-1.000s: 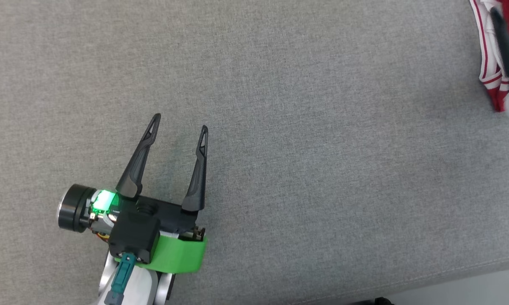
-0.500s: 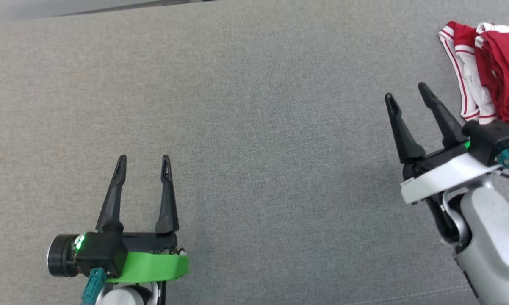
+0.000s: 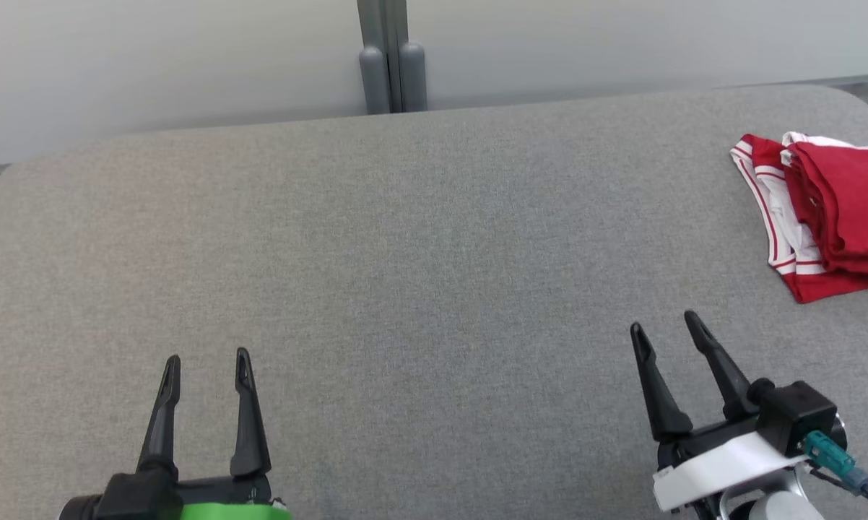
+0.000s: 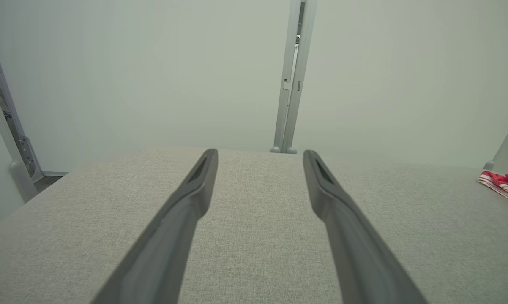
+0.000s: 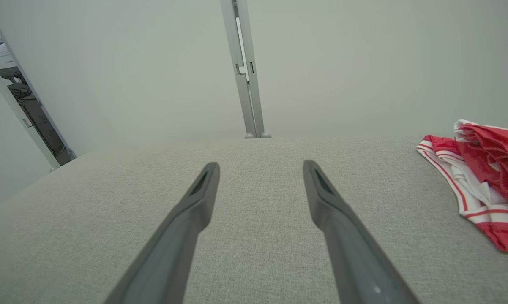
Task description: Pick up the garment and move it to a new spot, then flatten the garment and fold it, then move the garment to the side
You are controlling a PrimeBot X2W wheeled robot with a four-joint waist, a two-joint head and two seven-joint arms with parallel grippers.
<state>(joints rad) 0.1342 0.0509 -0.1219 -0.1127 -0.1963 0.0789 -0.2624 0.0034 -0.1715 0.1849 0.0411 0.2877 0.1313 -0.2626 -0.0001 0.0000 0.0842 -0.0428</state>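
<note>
A red garment (image 3: 831,209) with white striped trim lies folded at the far right of the grey fabric surface (image 3: 434,274); it also shows at the right edge as the garment (image 4: 505,183) and as the garment (image 5: 482,190). My right gripper (image 3: 666,328) stands open near the front right, well short of the garment, nothing between its fingers. At the front left my left gripper (image 3: 206,361) is open and empty too. In the wrist views the left gripper (image 4: 260,154) and right gripper (image 5: 260,166) both point across bare fabric toward the back wall.
A pale wall with a grey vertical post (image 3: 391,58) runs behind the surface's far edge. The surface has rounded back corners. A gap with a dark frame (image 5: 30,109) opens at the left of the wall.
The head camera has tilted up, bringing the wall and back edge into view. My right gripper has drawn back from the garment, which lies free on the surface. Both grippers stay open.
</note>
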